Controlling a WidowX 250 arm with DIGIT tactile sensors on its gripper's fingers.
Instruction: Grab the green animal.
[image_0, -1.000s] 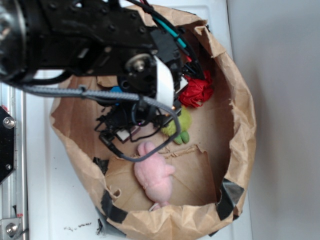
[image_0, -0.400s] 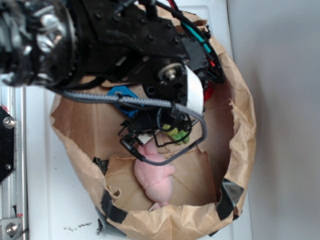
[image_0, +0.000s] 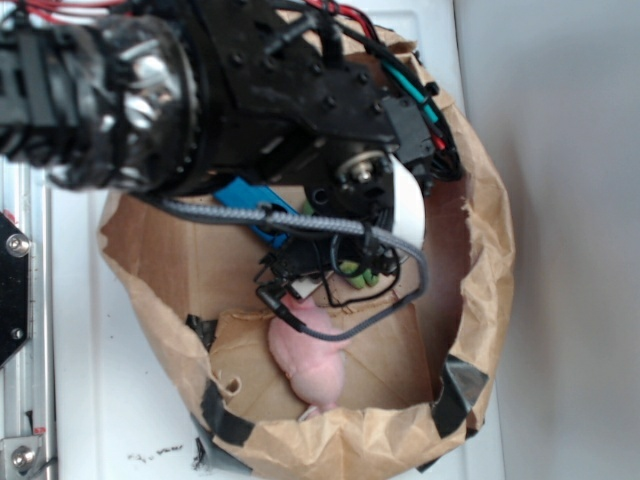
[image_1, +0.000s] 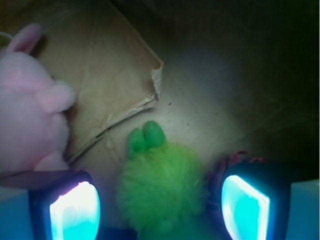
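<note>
Bright, washed-out exterior view; dim, soft-focus wrist view with dark upper corners.

The paper bag (image_0: 480, 250) lies on the worktop (image_0: 90, 380). Inside it, the green animal (image_1: 160, 187) lies between the spread fingers of the gripper (image_1: 160, 210). The plush pig (image_1: 30, 110) lies beside it, on a cardboard flap (image_1: 110, 75).

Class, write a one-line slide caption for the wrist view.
Open gripper straddling the green animal, pink plush at left.
</note>
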